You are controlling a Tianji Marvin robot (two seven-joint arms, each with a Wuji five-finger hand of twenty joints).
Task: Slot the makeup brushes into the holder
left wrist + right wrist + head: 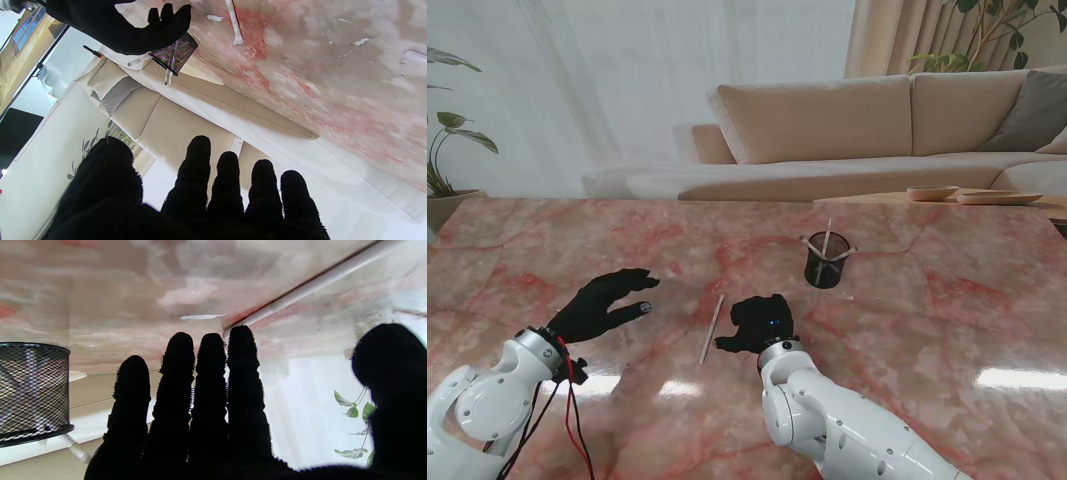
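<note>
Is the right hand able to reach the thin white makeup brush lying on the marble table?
Probably yes: the right hand is partly closed beside the thin white makeup brush, with nothing between them.

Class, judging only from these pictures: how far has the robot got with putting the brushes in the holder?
Done: the holder already has brushes standing in it. In hand: nothing; the right hand is partly closed beside the last brush, which lies flat on the table. The left hand is open. Left: grasp that brush and insert it.
</note>
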